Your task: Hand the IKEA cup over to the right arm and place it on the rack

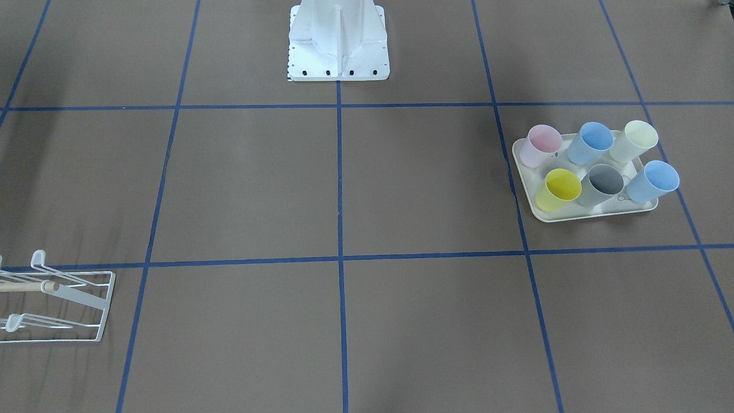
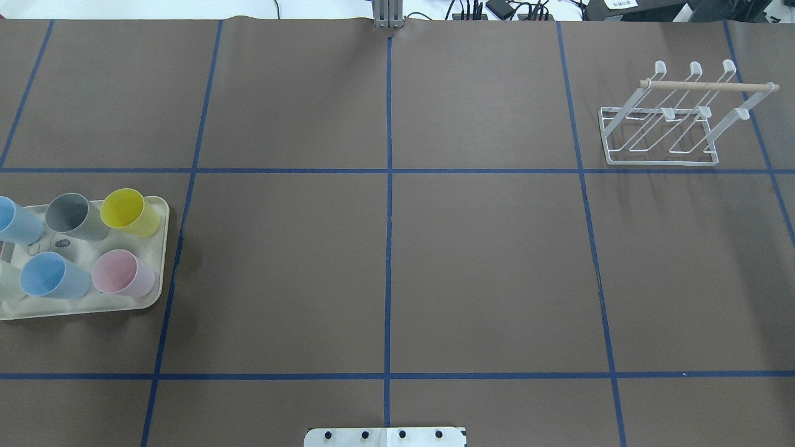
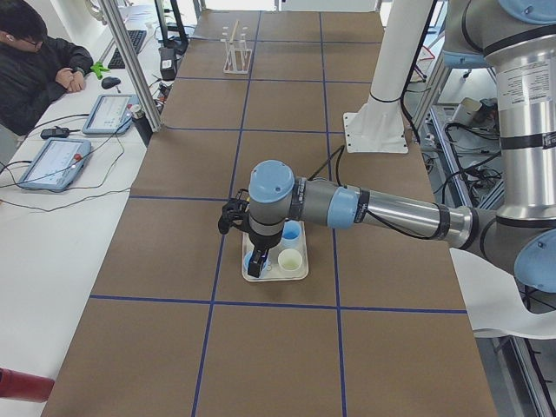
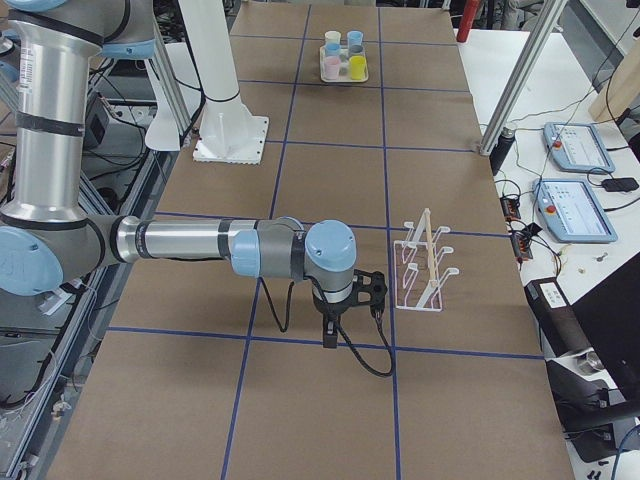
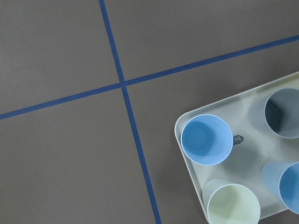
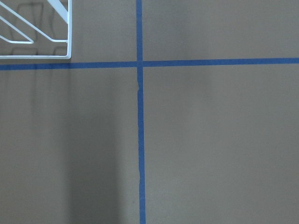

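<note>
Small dark oval sticker (image 5: pixel 238 139) on tray (image 5: pixel 245 161) floor, between blue cup (image 5: pixel 206 139) and grey cup (image 5: pixel 282 113). Pale handwritten marks on it read roughly "14", turned at an angle; digits uncertain. Same sticker (image 2: pixel 61 243) in overhead view: too small to read. Tablet screens (image 3: pixel 57 161) on side desk: illegible.

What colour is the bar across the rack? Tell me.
The bar is light wood, the rack white wire; clearest overhead.
</note>
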`<state>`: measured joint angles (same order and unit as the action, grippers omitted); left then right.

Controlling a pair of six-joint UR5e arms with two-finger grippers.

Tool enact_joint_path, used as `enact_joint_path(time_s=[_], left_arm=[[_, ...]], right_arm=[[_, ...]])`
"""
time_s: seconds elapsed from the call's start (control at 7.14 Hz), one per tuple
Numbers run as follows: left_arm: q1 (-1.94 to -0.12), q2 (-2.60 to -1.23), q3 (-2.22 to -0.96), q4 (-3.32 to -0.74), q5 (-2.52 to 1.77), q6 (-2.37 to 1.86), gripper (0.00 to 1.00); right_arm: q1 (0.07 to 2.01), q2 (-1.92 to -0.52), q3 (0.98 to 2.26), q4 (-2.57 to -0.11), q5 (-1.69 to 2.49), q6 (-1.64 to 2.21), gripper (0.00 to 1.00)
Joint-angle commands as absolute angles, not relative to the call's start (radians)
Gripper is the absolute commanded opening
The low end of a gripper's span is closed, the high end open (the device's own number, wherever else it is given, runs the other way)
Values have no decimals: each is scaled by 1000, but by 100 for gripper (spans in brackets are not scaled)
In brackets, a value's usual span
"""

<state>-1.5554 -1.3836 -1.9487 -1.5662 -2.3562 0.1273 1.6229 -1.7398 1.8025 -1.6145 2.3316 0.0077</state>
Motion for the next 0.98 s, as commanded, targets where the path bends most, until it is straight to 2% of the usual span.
enact_joint_path(time_s=[0.0,0.42,0.84], left_arm=[[-1555,-1388,-1960,-1565,-2355,127,100],[-1555,-1384,-2022,-1565,-2356,121,100],[-1555,-1399,-2028,-1568,-2367,114,100]], right_arm=[[1623,-1740,1804,-1614,2332,8,99],[1623,-1741,1804,-1614,2333,8,99],[1620,-1735,1799,-1597,2324,21,99]])
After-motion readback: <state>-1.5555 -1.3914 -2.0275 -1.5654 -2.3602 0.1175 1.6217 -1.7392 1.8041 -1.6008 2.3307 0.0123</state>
